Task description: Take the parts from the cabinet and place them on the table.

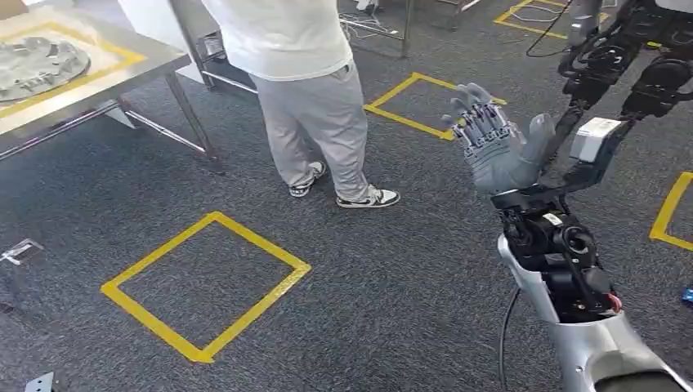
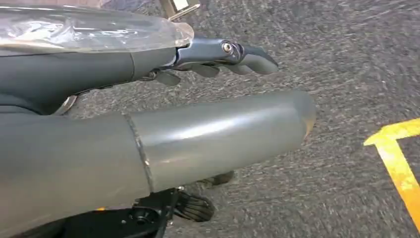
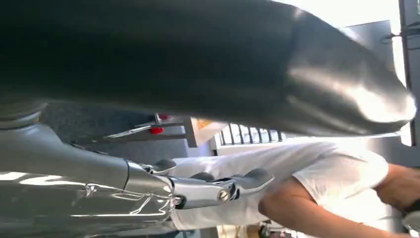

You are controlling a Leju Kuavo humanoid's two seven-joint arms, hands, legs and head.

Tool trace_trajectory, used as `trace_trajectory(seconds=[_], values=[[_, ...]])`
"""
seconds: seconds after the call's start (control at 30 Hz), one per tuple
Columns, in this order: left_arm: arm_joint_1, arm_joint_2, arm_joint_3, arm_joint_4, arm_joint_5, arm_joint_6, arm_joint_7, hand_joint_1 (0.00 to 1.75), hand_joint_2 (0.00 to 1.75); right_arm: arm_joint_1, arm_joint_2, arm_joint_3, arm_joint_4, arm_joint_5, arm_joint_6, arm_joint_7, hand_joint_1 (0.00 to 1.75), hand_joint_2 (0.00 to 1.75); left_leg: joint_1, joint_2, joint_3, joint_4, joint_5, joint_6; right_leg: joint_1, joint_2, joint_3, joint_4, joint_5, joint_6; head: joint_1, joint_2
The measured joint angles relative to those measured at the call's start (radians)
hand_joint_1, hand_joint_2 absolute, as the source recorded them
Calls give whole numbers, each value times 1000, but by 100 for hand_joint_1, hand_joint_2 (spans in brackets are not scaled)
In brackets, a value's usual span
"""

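A grey round metal part [image 1: 37, 65] lies on the table [image 1: 122, 77] at the far left, inside a yellow taped outline. My right hand [image 1: 498, 143] is raised in front of me at the right, upright, fingers spread, holding nothing. In the right wrist view the right hand [image 3: 208, 89] stretches out its fingers [image 3: 223, 191] towards a person in a white shirt [image 3: 317, 168]. My left hand [image 2: 198, 134] hangs over the dark carpet with its fingers [image 2: 237, 57] extended and nothing in it.
A person [image 1: 306, 90] in a white shirt and grey trousers stands ahead, to the right of the table. Yellow tape squares [image 1: 204, 286] mark the carpet. Dark machinery [image 1: 629, 57] stands at the far right, behind my right arm.
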Motion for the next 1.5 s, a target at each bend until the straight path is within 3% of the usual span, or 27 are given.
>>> trace_trajectory(seconds=[0.1,0.13,0.17,0.2,0.3,0.33,0.47,0.5,0.57,0.63,0.67,0.73,0.8,0.83,0.87,0.93,1.0,1.03,1.13,1.17,1.2,1.23,1.3,1.33,1.37,1.43,1.5], values=[[-1,0,0,0,0,3,2,0,0,6,0,0,-5,0,0,1,0,0,2,-21,-113,246,-119,-8,1,10,-6,0,3,-8,-7,0],[1,-1,0,0,0,3,5,0,0,9,0,0,-5,0,0,1,0,0,2,-21,-148,314,-136,-9,2,15,-8,0,4,-9,-7,0],[2,-2,0,0,0,3,8,0,0,9,0,0,-5,0,-2,1,0,0,2,-21,-156,323,-127,-8,2,19,-8,0,5,-10,-7,0],[2,-3,2,0,2,3,10,0,0,7,0,2,-5,0,-2,0,0,0,2,-21,-138,281,-95,-5,2,24,-8,1,5,-10,-9,0],[-5,7,5,0,10,-2,11,0,0,-25,0,8,-2,5,-2,-4,0,0,2,-37,-1,4,34,11,2,37,-7,2,7,-7,-11,0],[-11,13,7,0,11,-7,11,0,0,-37,0,9,1,8,-2,-6,0,0,-2,-45,15,-36,26,14,10,41,-13,6,5,-2,-13,0],[-15,15,11,0,12,-9,11,0,0,-50,0,14,4,11,-2,-8,0,0,0,-36,14,-41,34,30,8,48,-14,1,8,22,-10,0],[-16,15,11,0,12,-9,11,0,0,-52,0,15,5,11,-3,-8,0,0,5,-30,17,-45,38,34,3,35,-28,21,-7,26,-11,0],[-17,15,12,0,12,-9,11,0,0,-64,0,17,8,13,-4,-14,0,0,5,-27,17,-45,37,41,2,17,-74,131,-76,32,0,0],[-15,14,12,0,12,-8,13,0,0,-65,1,22,18,18,-5,-27,0,0,4,-21,15,-44,37,42,-2,14,-159,322,-148,41,4,0],[-14,14,13,0,13,-6,14,0,0,-69,1,23,30,22,-4,-38,0,0,4,-19,16,-44,36,42,-4,12,-173,349,-146,43,5,0],[-15,12,14,0,15,-6,14,0,0,-92,3,27,56,29,-3,-53,0,0,5,-13,16,-41,34,39,-10,7,-126,249,-76,45,8,0],[-15,11,14,0,19,-6,14,0,0,-120,6,32,71,34,0,-58,0,0,4,-8,18,-35,28,30,-12,-13,-33,58,9,42,10,0],[-15,13,15,0,21,-6,14,0,0,-134,10,34,82,35,0,-59,0,0,-3,-6,15,-32,25,26,-4,-22,-18,30,-10,41,10,0],[-15,14,16,0,22,-7,14,0,0,-145,14,36,90,39,1,-60,0,0,-4,-3,8,-26,26,22,-5,-17,-8,17,-12,30,8,0],[-14,15,19,0,24,-9,13,0,0,-146,19,39,104,40,0,-60,0,0,-3,2,7,-30,32,12,0,-12,-15,22,-10,21,3,0],[-15,16,20,0,26,-15,13,0,0,-156,26,42,111,43,0,-60,0,0,1,-1,4,-17,16,0,-7,-7,-10,12,-2,7,3,0],[-15,16,20,0,26,-16,13,0,0,-165,32,43,114,45,0,-60,0,0,2,-12,-15,23,-12,-4,-6,-4,-12,10,0,2,-4,0],[-10,20,21,0,27,-16,13,0,0,-169,42,47,127,48,-1,-60,0,0,3,-21,-138,270,-116,-12,-2,5,-16,10,2,-7,-9,0],[-7,20,21,0,27,-16,13,0,0,-168,44,48,131,48,-2,-59,0,0,3,-21,-162,311,-121,-12,-1,10,-16,10,2,-8,-10,0],[-4,20,21,0,27,-17,13,0,0,-169,45,48,134,48,-2,-59,0,0,3,-22,-159,299,-100,-10,-1,15,-16,10,2,-8,-9,0],[-4,21,21,0,27,-17,13,0,0,-169,47,49,137,48,-2,-60,0,0,3,-22,-130,234,-58,-7,0,20,-15,10,2,-8,-10,0],[-6,24,21,0,27,-17,13,0,0,-172,52,49,142,48,-2,-60,0,0,3,-31,-38,47,30,5,0,30,-13,10,2,-7,-10,0],[-7,27,21,0,27,-17,13,0,0,-175,55,49,144,48,-2,-60,0,0,3,-50,-10,-12,38,12,1,33,-15,10,2,-6,-11,0],[-9,29,23,0,27,-17,13,0,0,-179,56,50,147,49,-2,-60,0,0,0,-48,-5,-29,36,13,7,39,-20,15,2,1,-12,0],[-8,30,24,0,30,-17,13,0,0,-179,57,50,152,52,-2,-60,0,0,-5,-41,-6,-25,34,18,3,44,-20,11,3,12,-12,0],[-8,29,24,0,31,-19,13,0,0,-180,57,49,153,54,-1,-60,0,0,9,-31,2,-40,43,30,4,45,-23,14,-3,22,-11,0]])
